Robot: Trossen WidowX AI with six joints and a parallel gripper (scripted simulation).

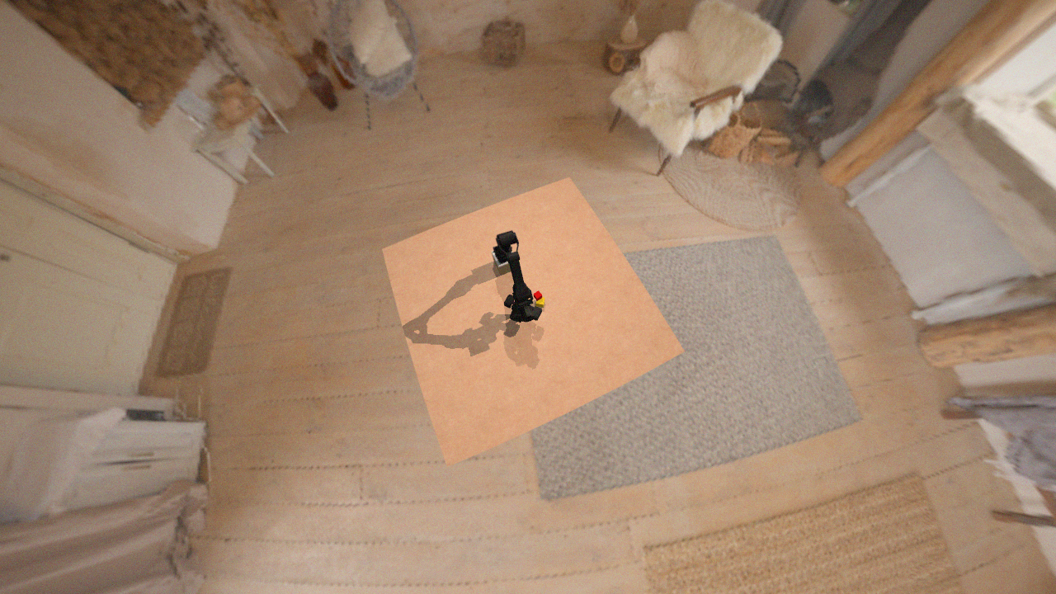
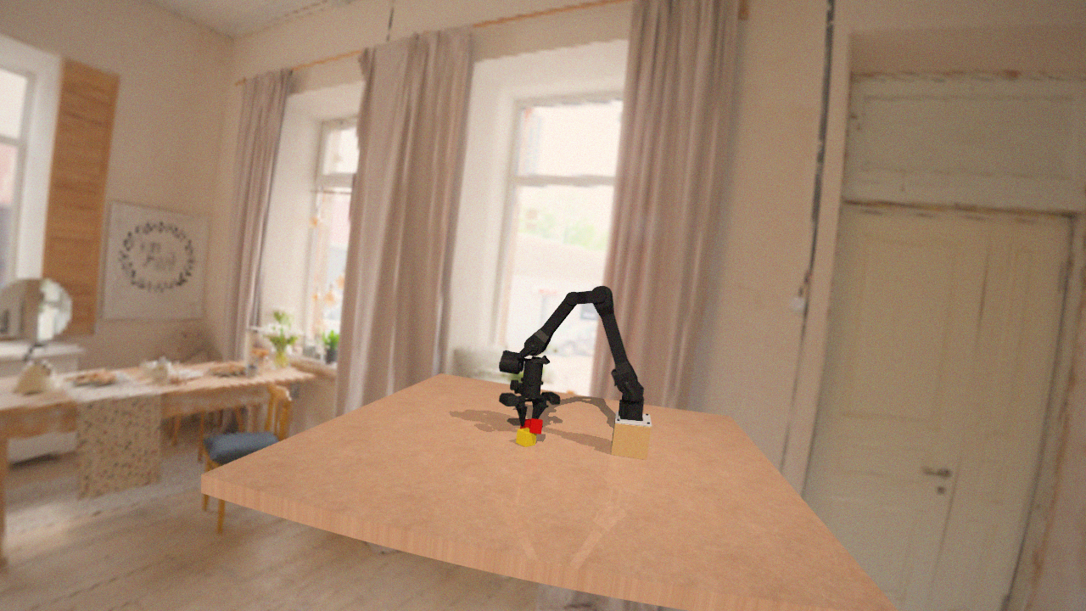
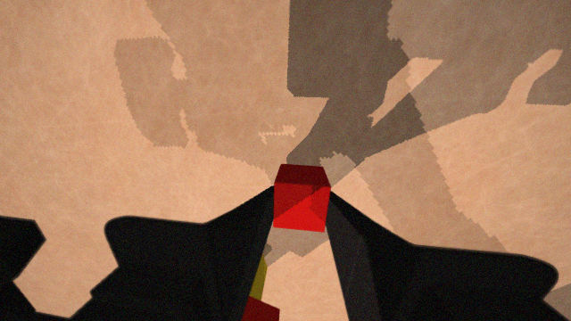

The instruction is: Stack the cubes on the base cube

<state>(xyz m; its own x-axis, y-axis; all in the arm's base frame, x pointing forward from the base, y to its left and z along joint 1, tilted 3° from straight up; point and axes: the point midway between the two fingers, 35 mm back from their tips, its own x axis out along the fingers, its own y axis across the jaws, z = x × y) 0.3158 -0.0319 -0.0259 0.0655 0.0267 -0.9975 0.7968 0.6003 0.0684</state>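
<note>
My gripper point(image 3: 300, 193) point(image 2: 529, 423) points down and is shut on a red cube point(image 3: 300, 207), with one fingertip against each side. This cube appears to be at the table surface. The yellow base cube point(image 1: 540, 302) point(image 2: 524, 438) point(image 3: 259, 283) stands close beside the gripper; in the wrist view it is mostly hidden behind the left finger. A second red cube point(image 1: 537, 294) point(image 2: 534, 426) point(image 3: 264, 311) appears to sit on one corner of the yellow cube, very near the left finger. The arm hides the held cube in the top view.
The square wooden table point(image 1: 591, 295) point(image 2: 425, 486) carries everything. The arm's mount block point(image 2: 629, 440) stands on it to the right in the exterior view. The placed red cube and the yellow cube are the nearest obstacles to the fingers. Arm shadows cross the table.
</note>
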